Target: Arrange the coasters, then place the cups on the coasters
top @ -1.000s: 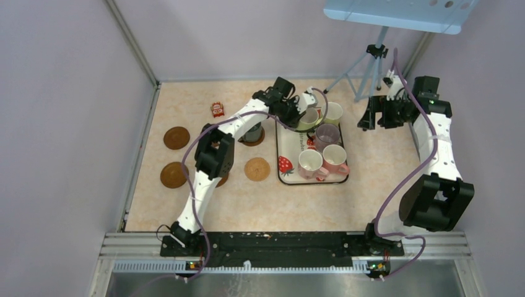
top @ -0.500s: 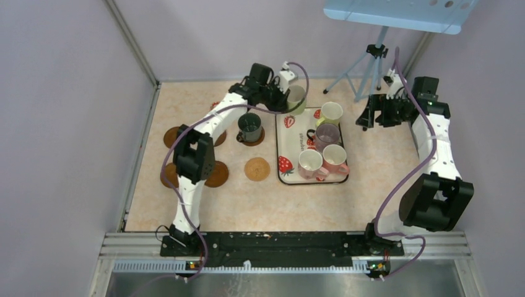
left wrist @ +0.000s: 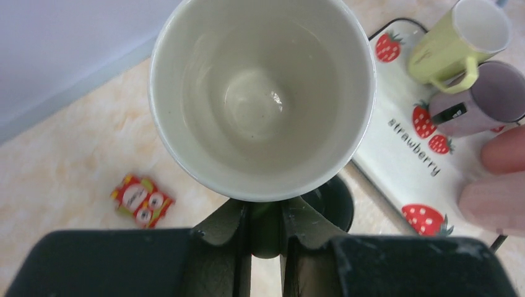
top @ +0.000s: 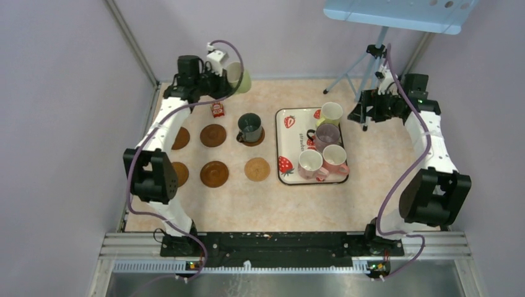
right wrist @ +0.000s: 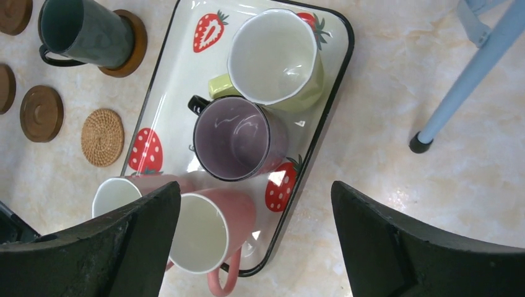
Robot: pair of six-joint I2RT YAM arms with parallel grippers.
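From the top camera, your left gripper (top: 226, 78) holds a yellow-green mug (top: 240, 79) high at the far left corner. It is close to the back wall (top: 278, 37) and well apart from the coasters (top: 213, 135). Five coasters are free, and the sixth carries the dark green mug (top: 250, 127). The red packet (top: 217, 109) and the dark green mug both lie near the way down to the free places, so a fast swing can knock them. The right gripper (top: 365, 112) hangs beside the tray (top: 286, 145), near a tripod leg (top: 347, 77). A careless move backward can hit that leg.

In the left wrist camera, the fingers (left wrist: 238, 238) pinch only the thin handle from both sides. The whole cup stands out in front of them, and you look straight into its mouth. I judge this grip weak against turning. The cup may rotate around the handle and land tilted, half over a coaster edge.

In the right wrist camera, the fingers (right wrist: 105, 247) are spread wide and hold nothing. Below them four mugs crowd the tray: second yellow-green mug (right wrist: 278, 59), purple mug (right wrist: 235, 139), two pink mugs. They stand touching or almost so. If you come down here, one finger can push a neighbour or catch the tray rim.
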